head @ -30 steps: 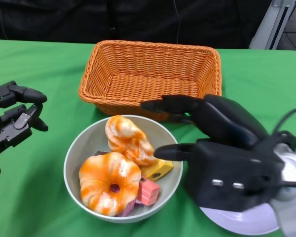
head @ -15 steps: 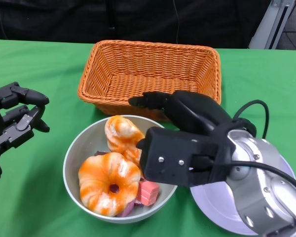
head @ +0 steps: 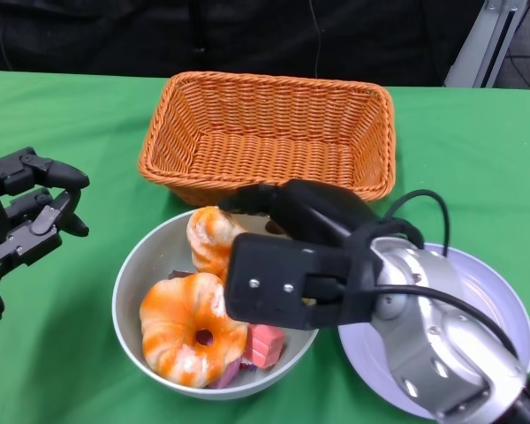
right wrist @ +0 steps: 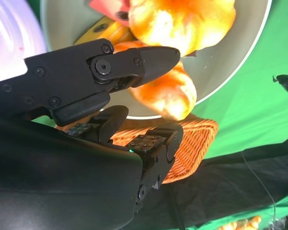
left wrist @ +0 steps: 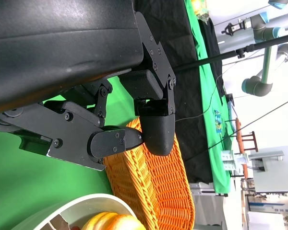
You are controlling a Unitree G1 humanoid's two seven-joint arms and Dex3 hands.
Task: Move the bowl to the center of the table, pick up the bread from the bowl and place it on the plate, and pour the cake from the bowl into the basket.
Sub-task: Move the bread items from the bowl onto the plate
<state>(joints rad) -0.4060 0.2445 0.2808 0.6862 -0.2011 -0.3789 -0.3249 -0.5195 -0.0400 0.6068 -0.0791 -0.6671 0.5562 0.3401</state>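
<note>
A grey bowl (head: 126, 291) sits in front of the wicker basket (head: 274, 132). It holds a glazed ring-shaped bread (head: 194, 327), a long glazed bread (head: 208, 237) and pink cake pieces (head: 265, 344). My right hand (head: 291, 261) hovers over the bowl's right half, fingers apart and reaching toward the long bread. In the right wrist view the thumb (right wrist: 134, 62) and fingers (right wrist: 156, 141) lie on either side of that bread (right wrist: 165, 93) without closing on it. My left hand (head: 26, 216) stays closed left of the bowl, holding nothing.
A pale plate (head: 486, 291) lies right of the bowl, partly under my right forearm. The basket (left wrist: 158, 191) is empty and stands close behind the bowl rim (left wrist: 62, 211). Green cloth covers the table; black drape hangs behind it.
My right hand has swung left over the bowl, covering the yellow cake piece and reaching the long bread. The plate shows more. The left hand has not moved.
</note>
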